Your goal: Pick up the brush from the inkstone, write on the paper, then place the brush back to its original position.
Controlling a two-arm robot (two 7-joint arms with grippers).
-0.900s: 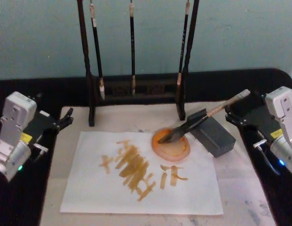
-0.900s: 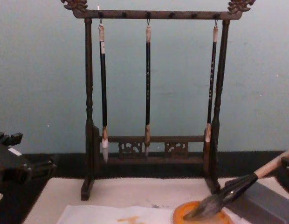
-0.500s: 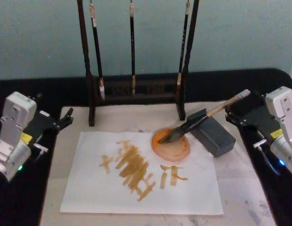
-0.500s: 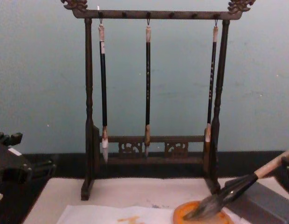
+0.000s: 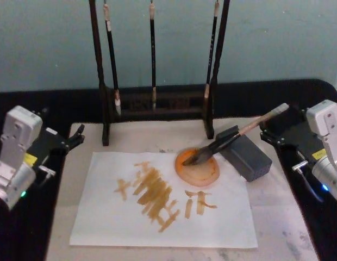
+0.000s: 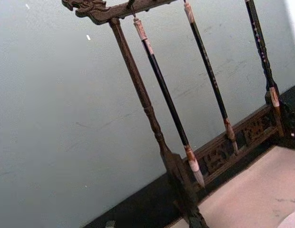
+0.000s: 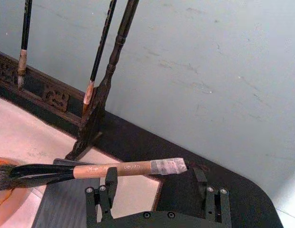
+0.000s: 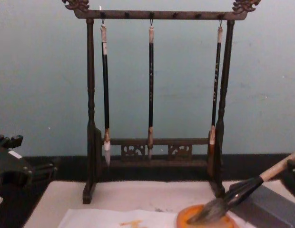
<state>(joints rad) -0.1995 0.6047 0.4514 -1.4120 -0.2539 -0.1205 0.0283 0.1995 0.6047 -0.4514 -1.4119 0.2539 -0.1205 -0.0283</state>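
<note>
Fingers of the right gripper stand wide apart, gripping nothing; the right wrist view sets the brush with its tan end just past their tips, shaft running away from them across the inkstone. From the head, the tuft lies in the dish left of the inkstone, and the paper spreads farther left, between the two pairs of fingers. Left gripper idles with the paper's corner near its fingers, which the chest view shows likewise spread and empty, the rack ahead of them.
</note>
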